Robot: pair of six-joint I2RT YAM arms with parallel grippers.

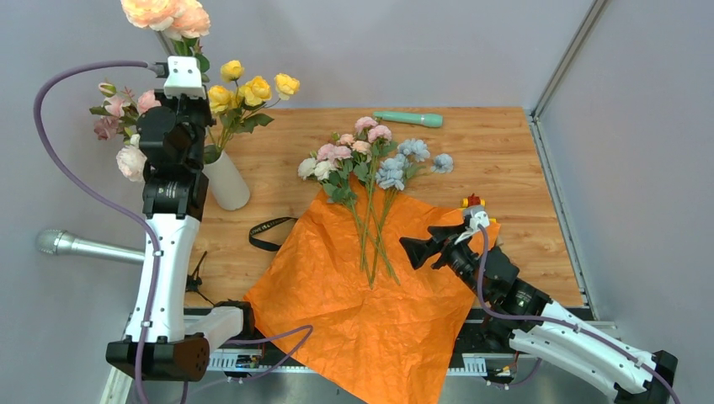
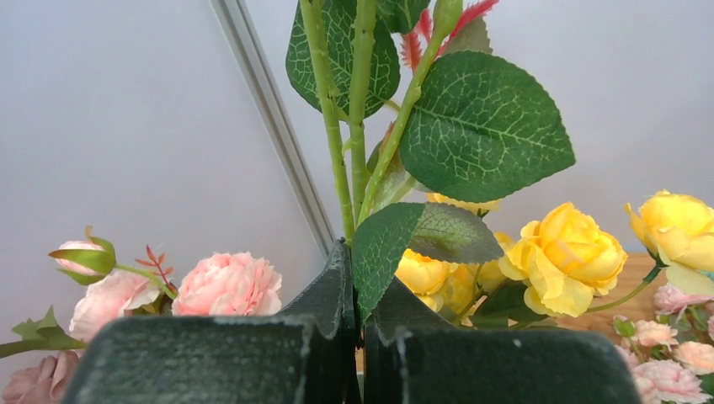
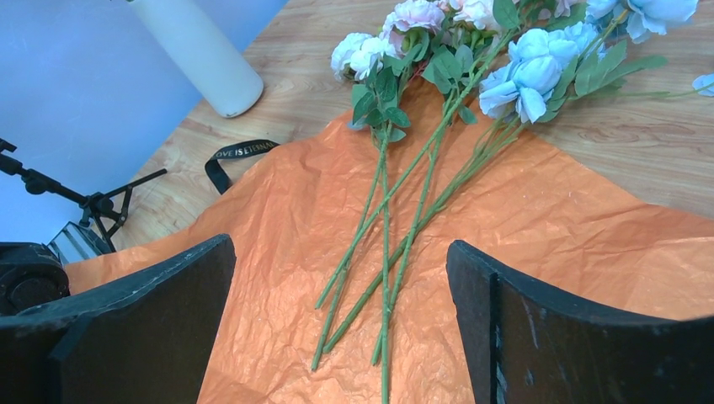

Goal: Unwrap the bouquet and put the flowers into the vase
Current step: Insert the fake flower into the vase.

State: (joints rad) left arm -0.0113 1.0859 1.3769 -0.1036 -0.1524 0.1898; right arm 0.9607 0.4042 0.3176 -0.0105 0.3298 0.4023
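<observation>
The bouquet's orange paper lies unfolded across the table's front edge. On it lie loose flowers in pink, white and pale blue, their green stems pointing at me. My right gripper hovers open to the right of the stems, holding nothing. The off-white vase stands at the left with yellow blooms in it. My left gripper is raised above the vase, shut on green stems topped by peach blooms. The arm hides their lower ends.
A black strap lies left of the paper. Pink blooms spread out left of the left arm. A teal wand lies at the back, small toy blocks sit by the right wrist, and a grey metal tube sticks out at the left.
</observation>
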